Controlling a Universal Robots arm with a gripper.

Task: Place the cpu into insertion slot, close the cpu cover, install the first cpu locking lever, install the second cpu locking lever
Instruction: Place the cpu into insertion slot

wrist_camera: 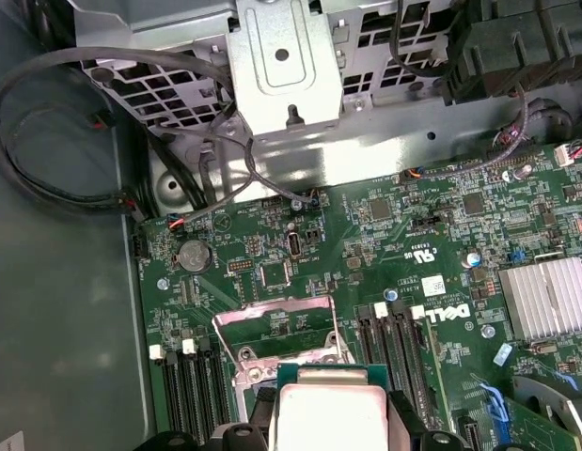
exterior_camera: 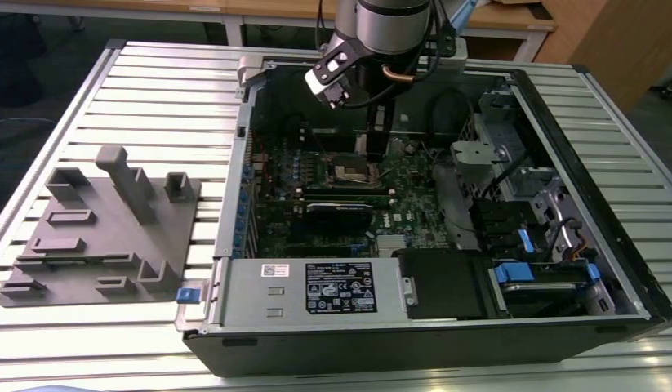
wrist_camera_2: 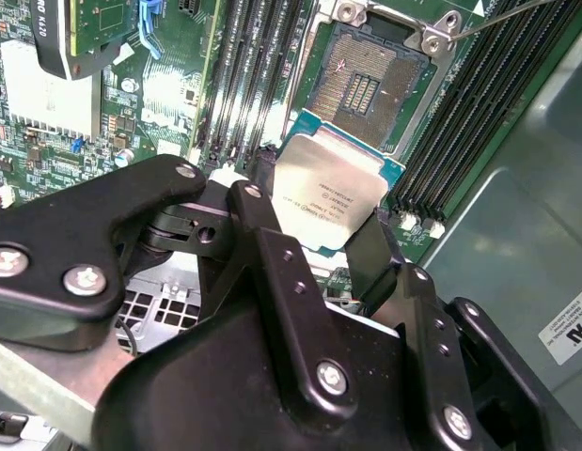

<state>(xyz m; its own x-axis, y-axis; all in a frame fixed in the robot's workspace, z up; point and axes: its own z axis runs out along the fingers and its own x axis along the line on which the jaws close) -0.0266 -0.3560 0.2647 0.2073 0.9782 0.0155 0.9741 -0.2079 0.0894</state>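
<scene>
Gripper (wrist_camera_2: 320,203) pinching cpu (wrist_camera_2: 336,188), insertion slot (wrist_camera_2: 366,80) just beyond

Arm (exterior_camera: 393,20) pointing down, gripper (wrist_camera_2: 319,211) clamped on cpu (wrist_camera_2: 342,178).

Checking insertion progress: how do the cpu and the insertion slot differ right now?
The cpu shows a pale silver top; the insertion slot shows a dark centre. The cpu is held between the fingers of the gripper, not seated; the insertion slot sits fixed on the motherboard, open and empty. Both are square.
</scene>
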